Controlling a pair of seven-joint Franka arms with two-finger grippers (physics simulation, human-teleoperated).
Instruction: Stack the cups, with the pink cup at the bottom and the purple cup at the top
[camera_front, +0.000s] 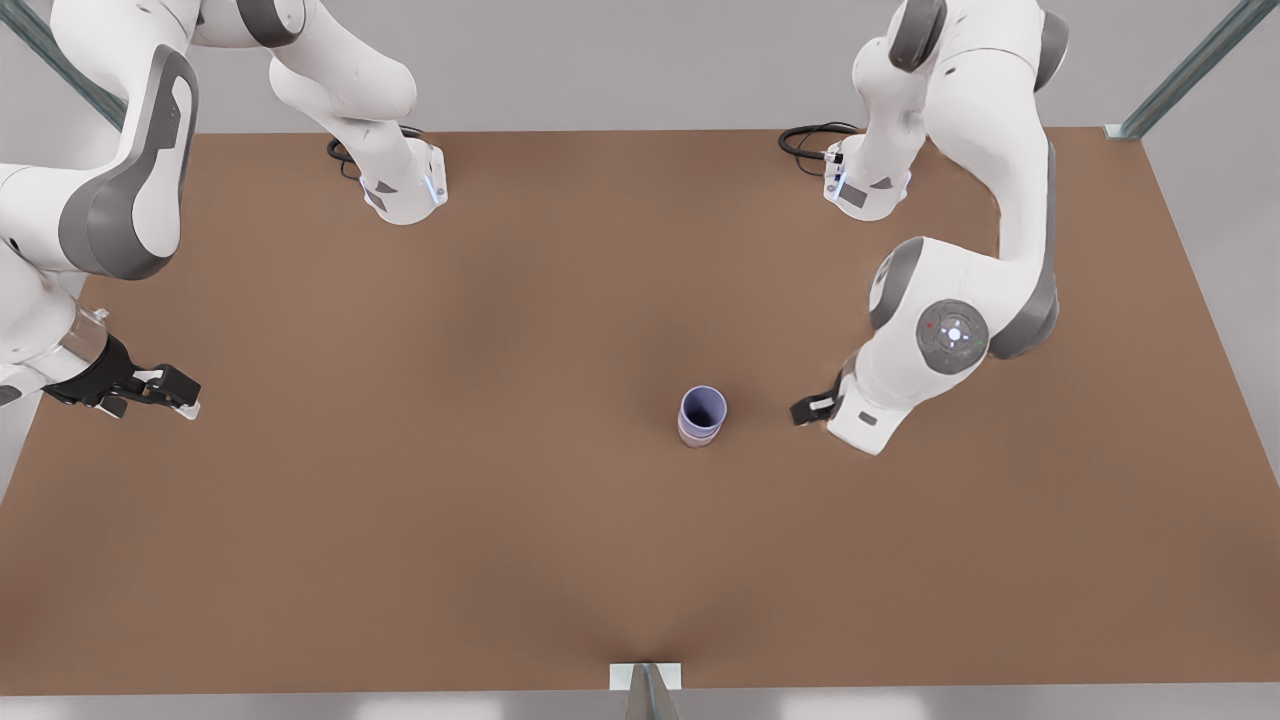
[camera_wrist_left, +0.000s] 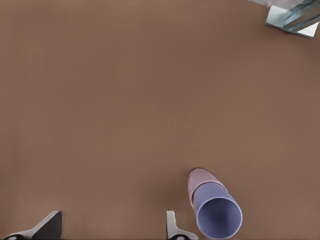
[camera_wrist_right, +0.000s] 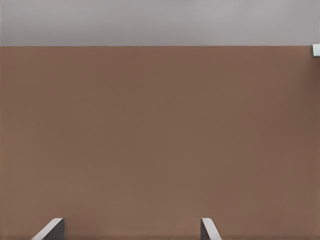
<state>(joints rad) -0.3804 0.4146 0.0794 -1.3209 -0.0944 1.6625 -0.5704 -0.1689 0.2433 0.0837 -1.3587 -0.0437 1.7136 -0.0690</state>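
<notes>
The purple cup (camera_front: 704, 407) sits nested inside the pink cup (camera_front: 698, 437), and the stack stands upright on the brown table (camera_front: 450, 520) a little right of centre. In the left wrist view the purple cup (camera_wrist_left: 217, 216) shows its open mouth, with the pink cup (camera_wrist_left: 200, 181) showing beneath it. My left gripper (camera_front: 805, 410) hangs low just to the front view's right of the stack, open and apart from it; one of its fingers (camera_wrist_left: 175, 227) is beside the cups, and nothing lies in the left gripper (camera_wrist_left: 111, 232). My right gripper (camera_front: 175, 392) waits open near the table's edge at the front view's left, seen as the right gripper (camera_wrist_right: 130, 232) over bare table.
Both arm bases (camera_front: 405, 190) (camera_front: 865, 190) stand at the table's far edge with cables beside them. A metal bracket (camera_front: 645, 678) sits at the near edge. Frame posts (camera_front: 1190, 70) rise at the far corners.
</notes>
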